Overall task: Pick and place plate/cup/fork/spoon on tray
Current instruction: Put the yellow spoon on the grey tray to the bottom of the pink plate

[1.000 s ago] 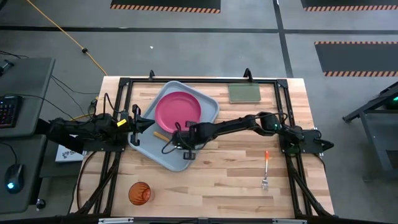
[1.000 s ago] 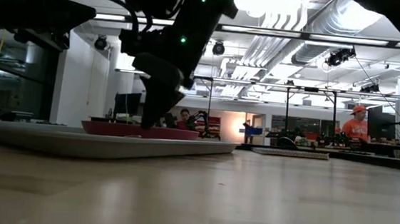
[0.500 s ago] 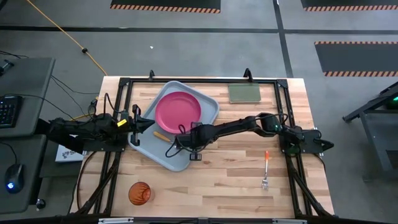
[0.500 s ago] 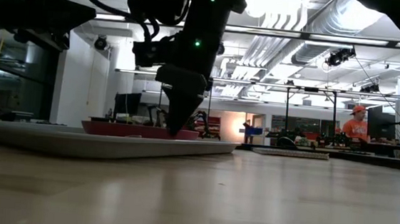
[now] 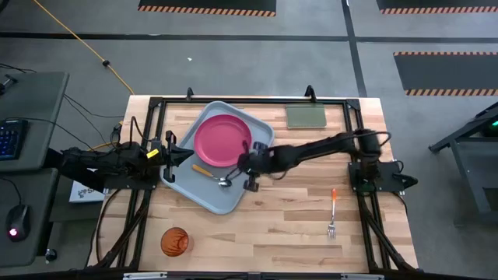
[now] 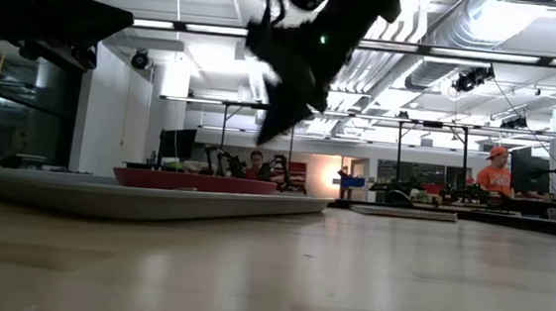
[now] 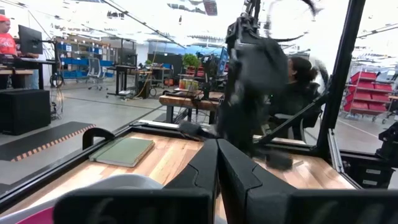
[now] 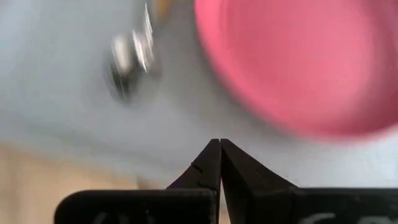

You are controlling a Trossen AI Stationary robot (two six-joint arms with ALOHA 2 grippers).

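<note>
Right gripper [image 5: 247,159] hangs above the near edge of the tray [image 5: 185,180], raised clear of it in the low view. Its fingers [image 8: 211,163] are pressed together and hold nothing.

The spoon [image 5: 212,174] lies flat on the tray floor beside the plate [image 5: 223,140], its metal bowl toward the right gripper and its orange handle pointing toward the left arm. The bowl sits near the fingers but apart from them, with no contact visible. The plate rests inside the tray at the far end.

Left gripper [image 5: 184,154] waits at the tray's left edge. Its fingers [image 7: 202,165] are closed against each other with nothing between them.

The cup [image 5: 174,242] stands on the counter [image 5: 288,225] near the front left, well apart from the tray. The fork [image 5: 332,211] lies on the counter to the right, tines toward the front edge, well apart from both grippers.

A green pad [image 5: 306,116] lies at the far right of the counter.
</note>
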